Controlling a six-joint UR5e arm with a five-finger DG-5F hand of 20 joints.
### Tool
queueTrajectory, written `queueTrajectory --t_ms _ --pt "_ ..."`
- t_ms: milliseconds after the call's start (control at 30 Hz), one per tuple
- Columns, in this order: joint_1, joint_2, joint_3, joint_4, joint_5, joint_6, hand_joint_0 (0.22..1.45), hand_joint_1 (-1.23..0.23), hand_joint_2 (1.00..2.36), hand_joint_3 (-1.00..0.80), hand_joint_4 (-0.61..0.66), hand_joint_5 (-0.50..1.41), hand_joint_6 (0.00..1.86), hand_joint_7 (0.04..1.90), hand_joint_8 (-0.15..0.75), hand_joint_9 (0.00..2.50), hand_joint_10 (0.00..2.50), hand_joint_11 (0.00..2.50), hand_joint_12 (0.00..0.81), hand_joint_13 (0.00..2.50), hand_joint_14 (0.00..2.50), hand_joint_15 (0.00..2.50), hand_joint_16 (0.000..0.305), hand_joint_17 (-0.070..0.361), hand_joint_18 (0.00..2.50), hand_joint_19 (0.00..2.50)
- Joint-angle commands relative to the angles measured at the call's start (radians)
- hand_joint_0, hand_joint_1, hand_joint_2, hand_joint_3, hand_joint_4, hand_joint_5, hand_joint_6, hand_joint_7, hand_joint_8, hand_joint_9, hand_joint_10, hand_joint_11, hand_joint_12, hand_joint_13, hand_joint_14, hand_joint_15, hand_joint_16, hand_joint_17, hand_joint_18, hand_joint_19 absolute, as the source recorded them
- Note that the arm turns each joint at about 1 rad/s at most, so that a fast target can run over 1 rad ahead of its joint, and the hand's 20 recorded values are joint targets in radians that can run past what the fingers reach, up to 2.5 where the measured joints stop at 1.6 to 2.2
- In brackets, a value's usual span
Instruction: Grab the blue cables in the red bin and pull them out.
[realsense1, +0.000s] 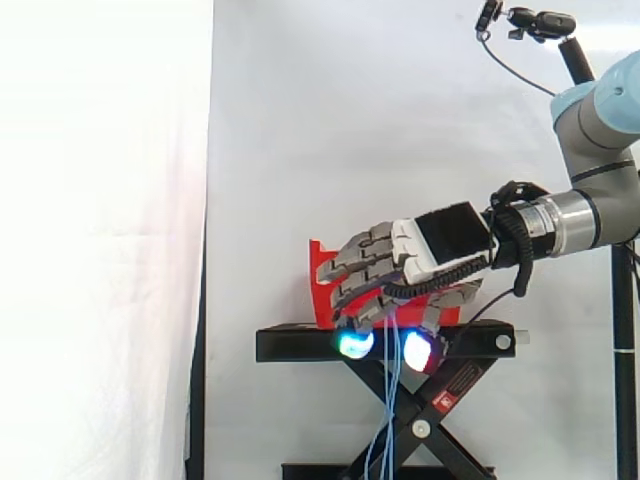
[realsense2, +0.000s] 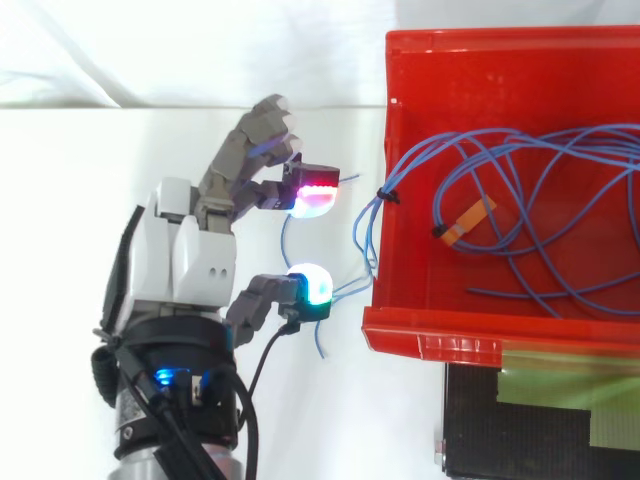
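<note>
Several blue cables (realsense2: 412, 157) run left out of the red bin (realsense2: 430, 335) to the hand (realsense2: 195, 255); the open fingers (realsense2: 245, 150) don't pinch them; the rest lies right.

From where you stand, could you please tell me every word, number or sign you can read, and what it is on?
No text here is legible.
Red sticker on the black stand: white print, too small to read.
Orange tag on the blue cables in the red bin: no print can be made out.
</note>
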Motion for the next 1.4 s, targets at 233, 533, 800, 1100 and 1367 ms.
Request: queueTrajectory --t_ms 233,533,800,1100,1367 --pt "-0.020 0.001 -0.013 0.001 0.000 -0.009 0.75 -0.94 1.00 -1.00 0.09 0.75 0.01 0.65 0.219 0.62 0.02 0.49 0.322 0.43 0.01 0.33 0.044 0.099 0.44 0.58" --pt "-0.033 0.001 -0.013 0.003 -0.006 -0.029 0.75 -0.94 1.00 -1.00 0.08 0.75 0.01 0.65 0.220 0.62 0.02 0.49 0.323 0.43 0.01 0.33 0.044 0.099 0.44 0.58" --pt "-0.039 0.001 -0.013 0.004 -0.006 -0.038 0.75 -0.94 1.00 -1.00 0.08 0.75 0.01 0.64 0.217 0.62 0.02 0.49 0.322 0.43 0.01 0.33 0.044 0.098 0.44 0.58" --pt "-0.042 0.000 -0.013 0.004 -0.018 -0.049 0.75 -0.94 1.00 -1.00 0.09 0.75 0.01 0.65 0.221 0.62 0.02 0.49 0.322 0.43 0.01 0.33 0.044 0.098 0.45 0.58" --pt "-0.040 0.001 -0.010 0.010 -0.018 -0.049 0.76 -0.94 1.00 -1.00 0.09 0.75 0.01 0.65 0.219 0.62 0.02 0.49 0.321 0.43 0.01 0.33 0.044 0.098 0.45 0.58"
